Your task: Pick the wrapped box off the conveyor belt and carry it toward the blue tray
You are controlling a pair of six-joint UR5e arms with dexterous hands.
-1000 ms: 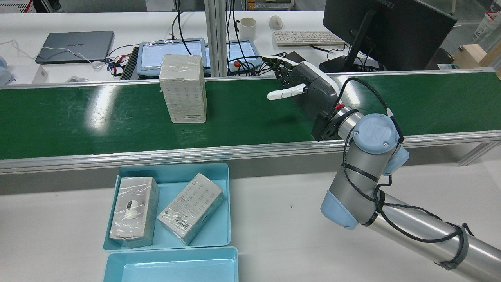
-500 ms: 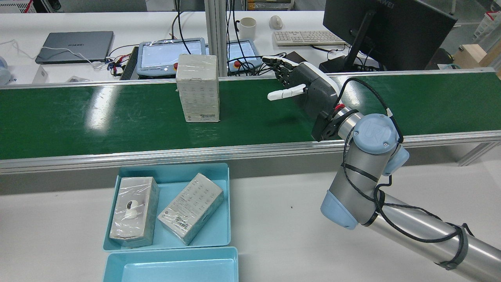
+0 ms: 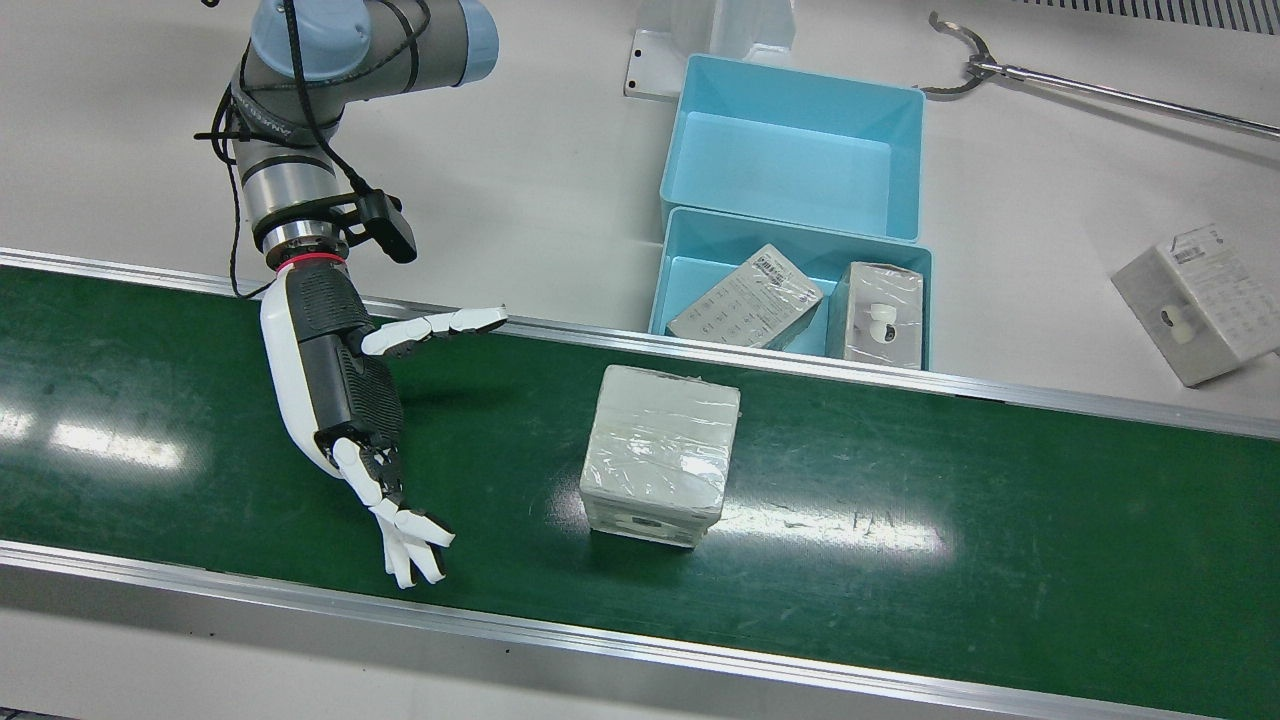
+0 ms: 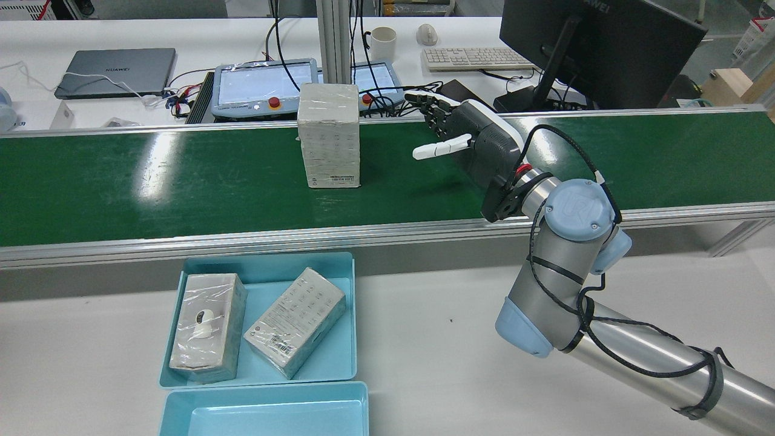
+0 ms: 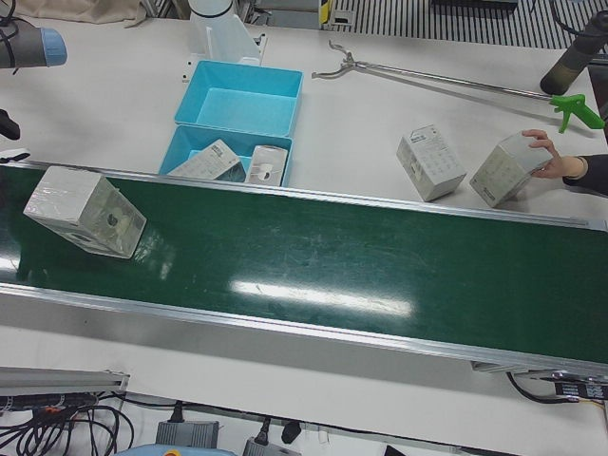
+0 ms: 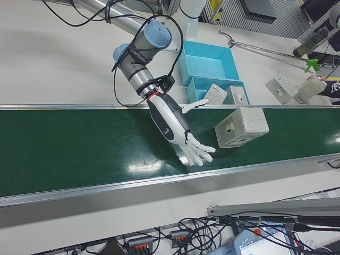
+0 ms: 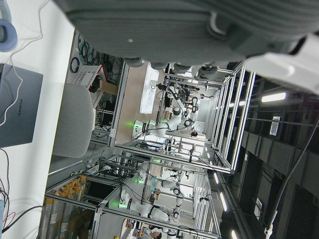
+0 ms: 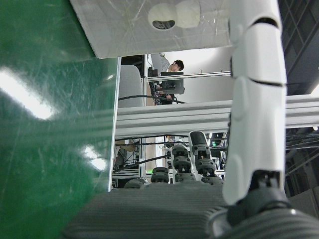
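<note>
A wrapped box (image 4: pixel 329 142) in clear film stands upright on the green conveyor belt (image 4: pixel 151 181); it also shows as box (image 3: pixel 660 450), box (image 5: pixel 84 209) and box (image 6: pixel 241 126). My right hand (image 4: pixel 478 142) hovers over the belt to the box's right in the rear view, open, thumb and fingers spread toward it, a gap between them. The same hand (image 3: pixel 340 390) holds nothing. In the right hand view the box (image 8: pixel 149 25) lies beyond the fingers (image 8: pixel 256 99). The blue tray (image 4: pixel 266 272) holds two wrapped boxes. The left hand view shows that hand's palm (image 7: pixel 174 30) and fingers, with the room beyond.
An empty second blue tray (image 4: pixel 266 412) sits against the first. Loose wrapped boxes (image 5: pixel 432 161) lie on the white table, and a person's hand (image 5: pixel 556 163) holds one. A reacher tool (image 3: pixel 1050 85) lies there too. Monitor (image 4: pixel 599 48), keyboard and laptop stand beyond the belt.
The wrapped box has ridden the belt to the right in the rear view, closing on my right hand. The hand stayed open and barely shifted.
</note>
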